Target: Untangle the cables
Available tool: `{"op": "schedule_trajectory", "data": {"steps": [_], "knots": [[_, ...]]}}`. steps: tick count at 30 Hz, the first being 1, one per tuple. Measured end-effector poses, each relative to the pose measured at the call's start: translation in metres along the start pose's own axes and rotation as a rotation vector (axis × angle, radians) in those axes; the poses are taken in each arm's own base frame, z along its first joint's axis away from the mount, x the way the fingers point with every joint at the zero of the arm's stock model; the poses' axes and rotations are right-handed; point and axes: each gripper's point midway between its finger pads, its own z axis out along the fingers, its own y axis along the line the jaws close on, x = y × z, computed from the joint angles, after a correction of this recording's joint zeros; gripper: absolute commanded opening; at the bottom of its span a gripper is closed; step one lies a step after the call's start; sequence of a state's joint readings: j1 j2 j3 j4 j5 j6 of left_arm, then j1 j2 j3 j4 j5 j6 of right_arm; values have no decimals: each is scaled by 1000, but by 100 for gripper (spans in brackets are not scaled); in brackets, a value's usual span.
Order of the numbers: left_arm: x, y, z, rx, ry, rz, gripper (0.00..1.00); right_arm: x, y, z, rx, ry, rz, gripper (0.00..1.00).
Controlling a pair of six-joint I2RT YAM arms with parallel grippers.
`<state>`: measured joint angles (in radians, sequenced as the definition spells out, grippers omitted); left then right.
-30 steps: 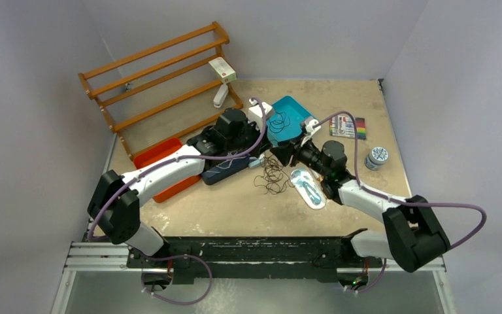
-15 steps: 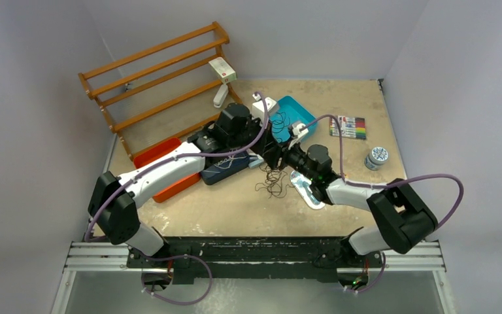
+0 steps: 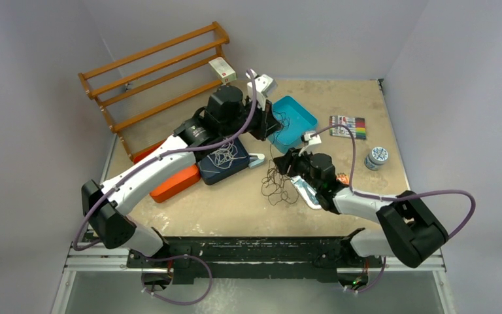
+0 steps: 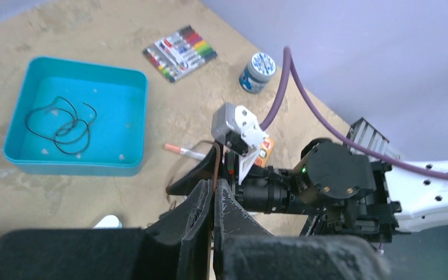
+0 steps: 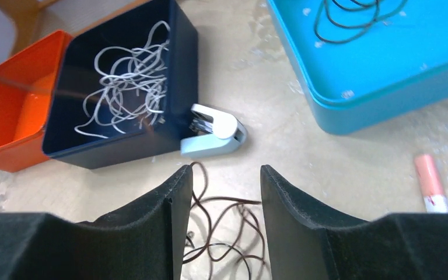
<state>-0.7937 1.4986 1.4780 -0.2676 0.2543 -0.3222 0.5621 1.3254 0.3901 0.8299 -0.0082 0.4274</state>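
While our left gripper [image 4: 214,191] pinches the brown cable [image 3: 276,180], our right gripper [image 5: 226,182] hangs half open above its tangle, empty. The white cable [image 5: 123,81] sits in the navy box [image 5: 182,49], black cable [image 4: 63,126] in the teal tray [image 4: 76,165]

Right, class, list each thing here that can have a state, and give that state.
white cable: heaped loose in the navy bin
black cable: looped in the teal tray
brown cable: tangled on the table, one strand pulled up
left gripper: shut on that brown strand
right gripper: open, fingers either side of the brown cable
orange bin: empty where visible
small jar: lid on
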Motion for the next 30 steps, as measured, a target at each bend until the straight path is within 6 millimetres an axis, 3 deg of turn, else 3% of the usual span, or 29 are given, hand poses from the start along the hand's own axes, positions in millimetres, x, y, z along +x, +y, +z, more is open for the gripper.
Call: {"op": "schedule_trajectory", "data": {"steps": [8,12,20,30], "knots": [[-67,-9,-35,-68,-151,35,0,23,-26,-14,141,55,81,50],[-90,-7,-48,-116,-209,56,0,36,-37,-21,199,90,128,51],[-101,19,-68,-288,-252,73,0,46,-46,-26,261,105,180,51],[-119,35,-93,-422,-301,111,0,54,-54,-30,300,114,215,52]]}}
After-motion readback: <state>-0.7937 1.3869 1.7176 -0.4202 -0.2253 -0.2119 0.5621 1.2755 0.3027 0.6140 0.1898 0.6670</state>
